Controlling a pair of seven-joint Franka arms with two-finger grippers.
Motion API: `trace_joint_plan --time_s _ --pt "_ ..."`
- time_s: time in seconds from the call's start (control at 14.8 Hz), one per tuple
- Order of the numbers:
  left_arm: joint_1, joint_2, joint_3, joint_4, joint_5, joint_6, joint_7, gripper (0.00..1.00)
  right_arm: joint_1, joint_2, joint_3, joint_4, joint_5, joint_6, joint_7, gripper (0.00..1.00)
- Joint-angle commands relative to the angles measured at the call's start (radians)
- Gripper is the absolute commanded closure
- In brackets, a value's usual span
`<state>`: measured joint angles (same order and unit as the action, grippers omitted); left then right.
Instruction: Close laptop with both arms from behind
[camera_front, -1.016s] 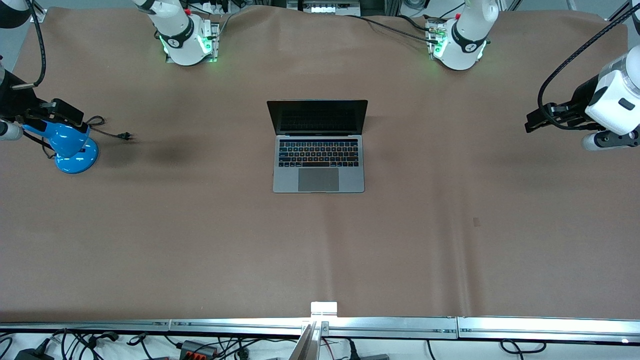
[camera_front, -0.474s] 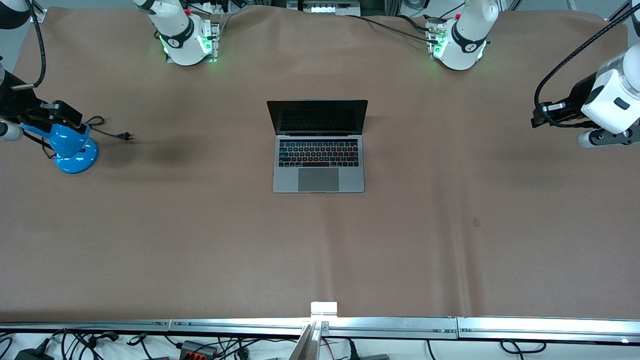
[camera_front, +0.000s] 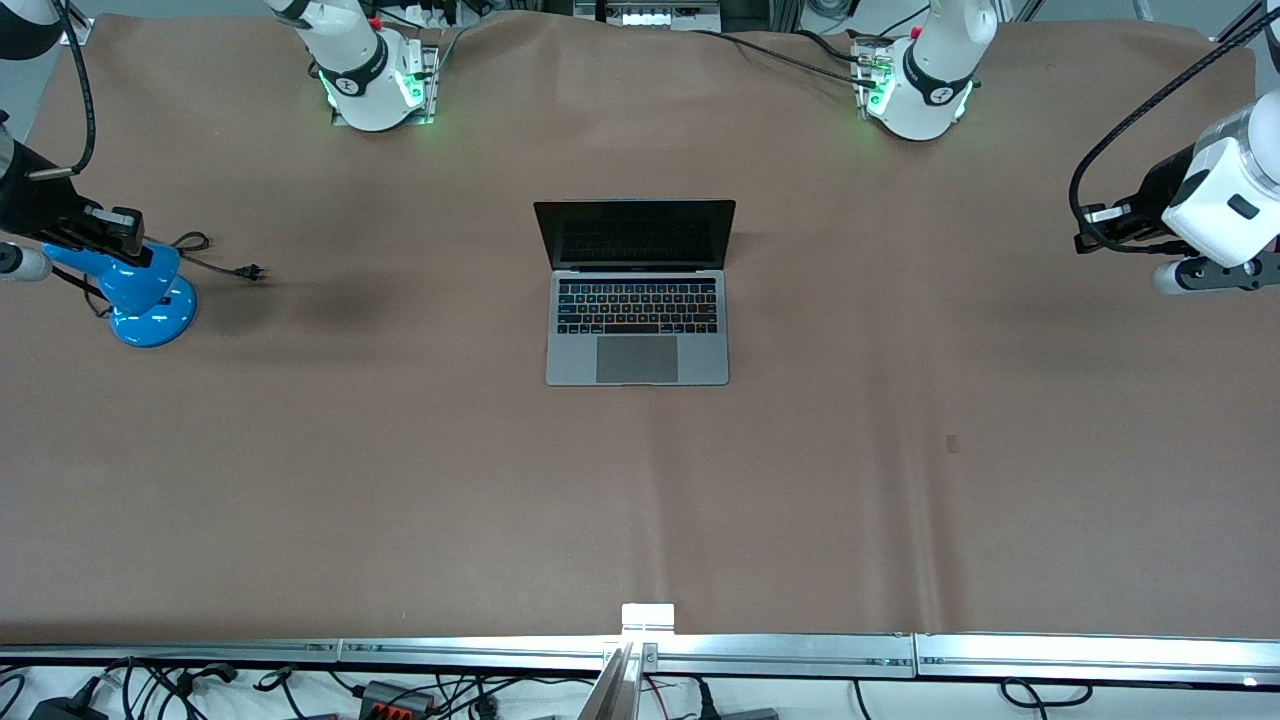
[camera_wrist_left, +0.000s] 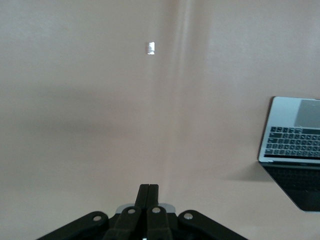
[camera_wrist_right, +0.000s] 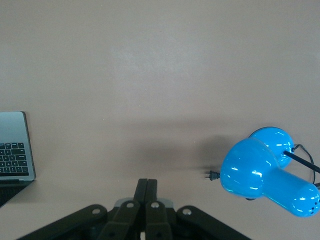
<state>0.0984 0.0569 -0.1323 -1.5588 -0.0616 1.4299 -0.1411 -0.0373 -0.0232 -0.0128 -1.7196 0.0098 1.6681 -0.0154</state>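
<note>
Laptop (camera_front: 637, 292) sits open in the middle of the brown surface (camera_front: 900, 480) in the front view, screen upright on the side toward the arm bases, keyboard and trackpad nearer to the front camera. The right claw (camera_front: 128, 222) hangs over a blue lamp (camera_front: 140, 292) at the right arm's end of the surface, well apart from the laptop. A black cord and plug (camera_front: 250, 270) lie just beside the lamp, between it and the laptop. The left claw (camera_front: 1088, 218) hangs over bare surface at the left arm's end, also well apart from the laptop.

From the left wrist, the left claw (camera_wrist_left: 148, 188) has its two fingers pressed together with nothing between them. The laptop (camera_wrist_left: 292, 145) shows at the edge, keyboard and dark screen visible. A small pale patch (camera_wrist_left: 149, 48) lies on the surface.

From the right wrist, the right claw (camera_wrist_right: 146, 184) likewise has its fingers together and holds nothing. The blue lamp (camera_wrist_right: 267, 175) is below it, with the plug (camera_wrist_right: 212, 175) beside it, and a corner of the laptop (camera_wrist_right: 15, 147) shows at the edge.
</note>
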Motion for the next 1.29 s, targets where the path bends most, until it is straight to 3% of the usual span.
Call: trace_joint_plan --time_s 0.0,0.2,0.27,0.47,0.74,0.88,1.02,1.22 --pt "0.012 0.001 -0.007 0.011 -0.033 -0.022 0.035 1.00 -0.003 -0.009 0.004 -0.011 0.006 -0.024 -0.012 1.00" --pt "0.006 0.001 -0.012 -0.032 -0.060 -0.064 0.046 1.00 0.016 0.035 0.011 -0.014 0.024 -0.086 -0.012 1.00" --pt "0.001 0.004 -0.012 -0.043 -0.084 -0.063 0.072 1.00 0.034 0.052 0.010 -0.017 0.068 -0.097 -0.012 1.00" --pt "-0.003 0.024 -0.013 -0.148 -0.240 -0.030 0.124 1.00 0.106 0.063 0.011 -0.092 0.148 -0.093 -0.006 1.00" --pt "-0.008 -0.002 -0.160 -0.288 -0.261 0.056 0.101 1.00 0.223 0.066 0.011 -0.175 0.229 -0.100 -0.014 1.00" --pt "-0.005 -0.017 -0.176 -0.383 -0.314 0.085 0.097 1.00 0.313 0.063 0.011 -0.206 0.260 -0.087 -0.009 1.00" --pt "-0.008 -0.095 -0.178 -0.499 -0.354 0.150 0.109 1.00 0.412 0.069 0.011 -0.210 0.263 -0.087 -0.001 1.00" --pt "0.000 -0.181 -0.245 -0.602 -0.411 0.196 0.107 1.00 0.542 0.075 0.011 -0.242 0.268 -0.041 0.061 1.00"
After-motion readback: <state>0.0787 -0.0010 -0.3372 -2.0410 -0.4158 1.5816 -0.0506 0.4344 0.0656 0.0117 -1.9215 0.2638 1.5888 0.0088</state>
